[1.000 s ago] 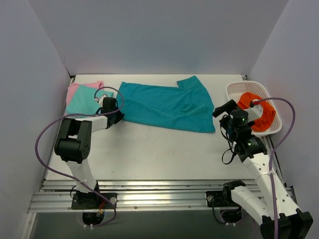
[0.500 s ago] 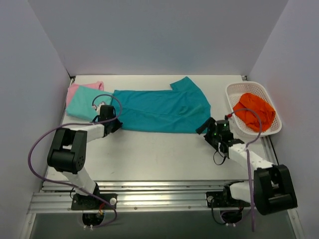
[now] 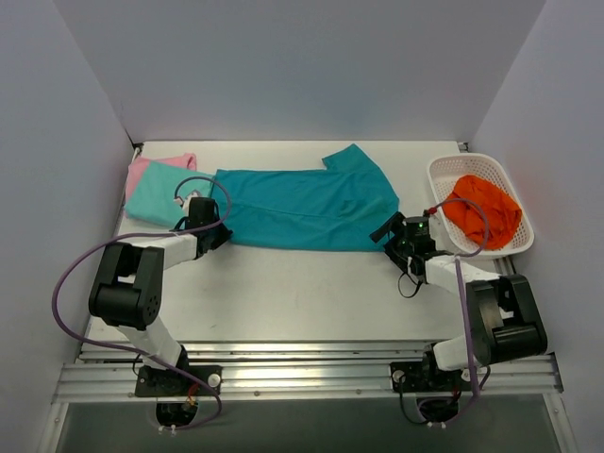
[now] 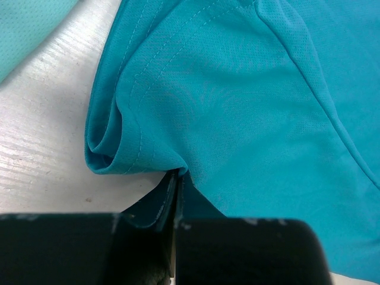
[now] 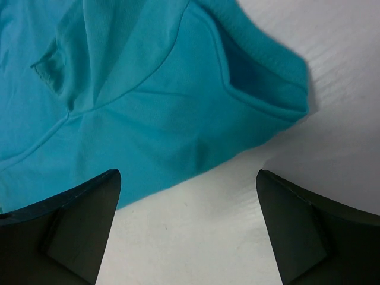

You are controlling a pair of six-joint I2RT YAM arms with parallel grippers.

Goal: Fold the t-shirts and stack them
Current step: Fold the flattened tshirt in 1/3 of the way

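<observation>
Deep teal t-shirt (image 3: 302,206) lies spread across the counter (image 3: 302,293), centre of the top view. My left gripper (image 4: 177,181) is pinched tight on its bunched edge at the left end. My right gripper (image 5: 189,178) is spread wide, holding nothing, at the shirt's lower-right corner. Aqua-mint t-shirt (image 3: 156,193) lies folded over the pink t-shirt (image 3: 143,168), upper left.

Lab test cell: bare grey walls (image 3: 283,66), aluminium mounting rail (image 3: 302,377), white tabletop (image 3: 302,293).
</observation>
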